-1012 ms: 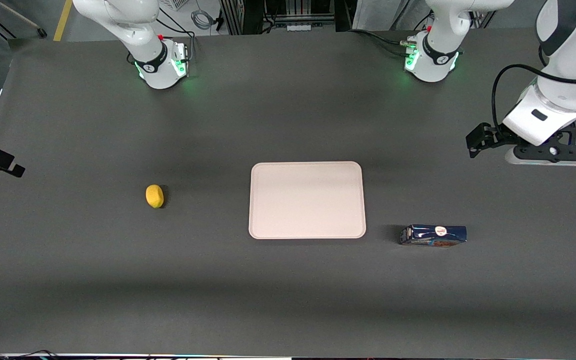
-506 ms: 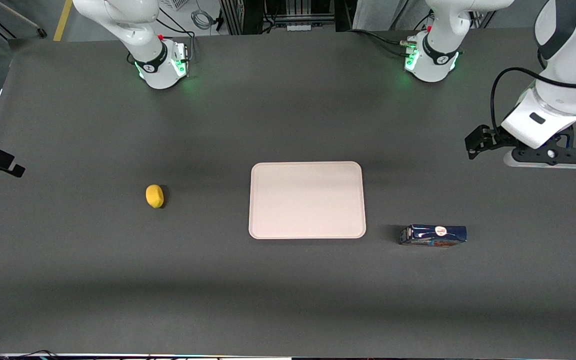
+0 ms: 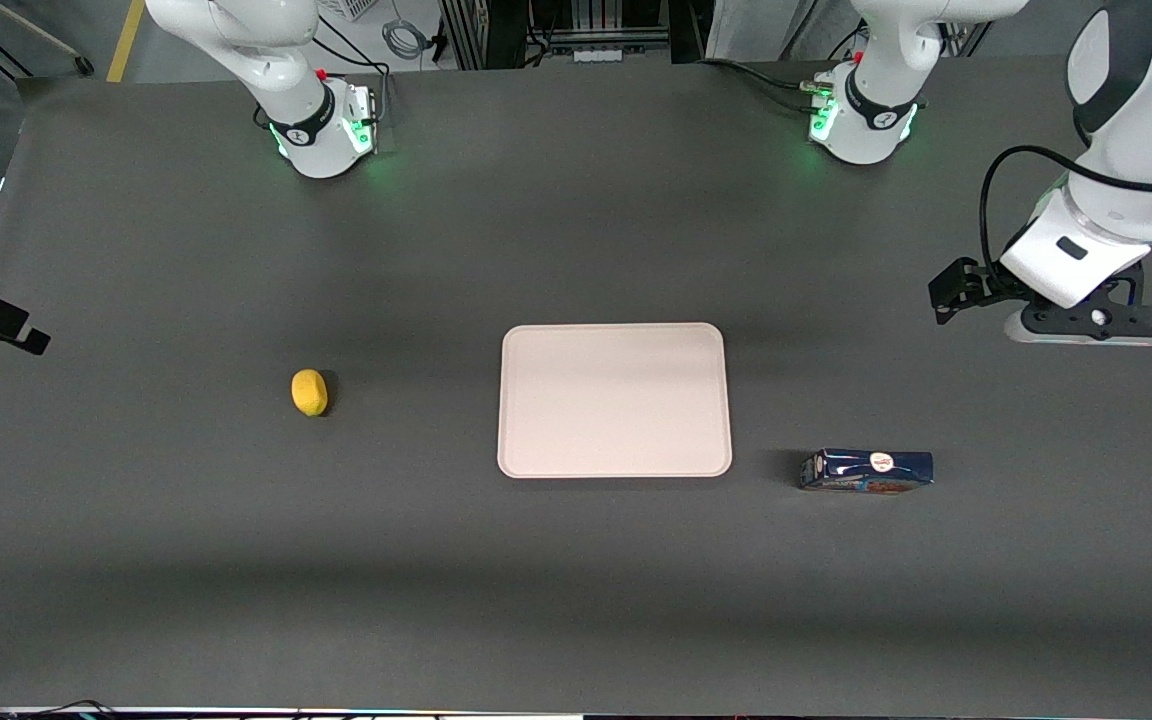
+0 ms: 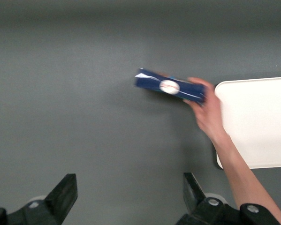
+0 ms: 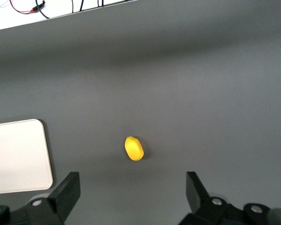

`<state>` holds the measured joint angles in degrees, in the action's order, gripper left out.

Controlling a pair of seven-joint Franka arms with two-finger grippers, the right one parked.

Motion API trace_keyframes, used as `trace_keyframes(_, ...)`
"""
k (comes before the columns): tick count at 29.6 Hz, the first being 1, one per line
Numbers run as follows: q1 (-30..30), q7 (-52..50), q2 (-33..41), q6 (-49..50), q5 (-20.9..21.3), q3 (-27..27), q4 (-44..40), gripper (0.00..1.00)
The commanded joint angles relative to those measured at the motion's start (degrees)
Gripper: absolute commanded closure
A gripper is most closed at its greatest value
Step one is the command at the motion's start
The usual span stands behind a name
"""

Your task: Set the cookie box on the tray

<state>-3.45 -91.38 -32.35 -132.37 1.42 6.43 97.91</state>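
The dark blue cookie box (image 3: 866, 470) lies on its long side on the table, beside the tray's (image 3: 614, 400) corner that is nearest the front camera, toward the working arm's end. My left gripper (image 3: 1094, 324) hovers above the table farther from the front camera than the box and well apart from it. In the left wrist view the gripper (image 4: 129, 190) is open with nothing between its fingers. There the cookie box (image 4: 170, 86) lies next to the tray (image 4: 257, 122), and a bare human hand (image 4: 208, 112) touches the box's end; no hand shows in the front view.
A small yellow rounded lump (image 3: 309, 391) sits on the table toward the parked arm's end, also seen as the lump (image 5: 134, 148) in the right wrist view. Both arm bases (image 3: 861, 120) stand along the table edge farthest from the front camera.
My left gripper has drifted slightly nearer to the front camera and toward the box. The cookie box, tray and yellow lump have not moved.
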Motion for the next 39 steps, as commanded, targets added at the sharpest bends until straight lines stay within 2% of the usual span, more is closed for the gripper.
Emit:
trace_keyframes(1,-0.50,-1.52,-0.26,-1.93,2.44,-0.01,1.31,0.00)
trace_keyframes(11,-0.50,-1.52,-2.11,-4.04,4.12,-0.01,1.58,0.00)
trace_keyframes(13,-0.41,-1.52,-2.19,-4.04,4.12,-0.01,1.49,0.04)
trace_keyframes(14,-0.33,-1.52,-2.11,-4.04,4.12,-0.01,1.40,0.10)
trace_keyframes(17,-0.33,-1.08,-2.19,-4.04,4.12,-0.01,1.23,0.41)
trace_keyframes(19,-0.24,-0.64,-2.19,-3.95,4.12,-0.01,1.23,0.54)
trace_keyframes(20,-0.15,-0.56,-2.19,-3.95,4.12,-0.01,1.14,0.58)
trace_keyframes(23,-0.06,-0.47,-2.19,-3.95,4.12,-0.10,1.14,0.62)
trace_keyframes(25,-0.15,-0.55,-2.19,-3.95,4.12,-0.01,0.96,0.73)
trace_keyframes(27,-0.15,-0.38,-2.19,-3.87,4.20,-0.01,0.87,0.90)
trace_keyframes(28,-0.15,-0.20,-2.19,-3.78,4.20,-0.01,0.79,0.93)
trace_keyframes(34,-0.06,1.46,-1.76,-2.11,4.20,-0.01,-1.40,0.95)
trace_keyframes(39,-0.06,2.43,-1.31,3.33,4.20,-0.01,-4.48,0.94)
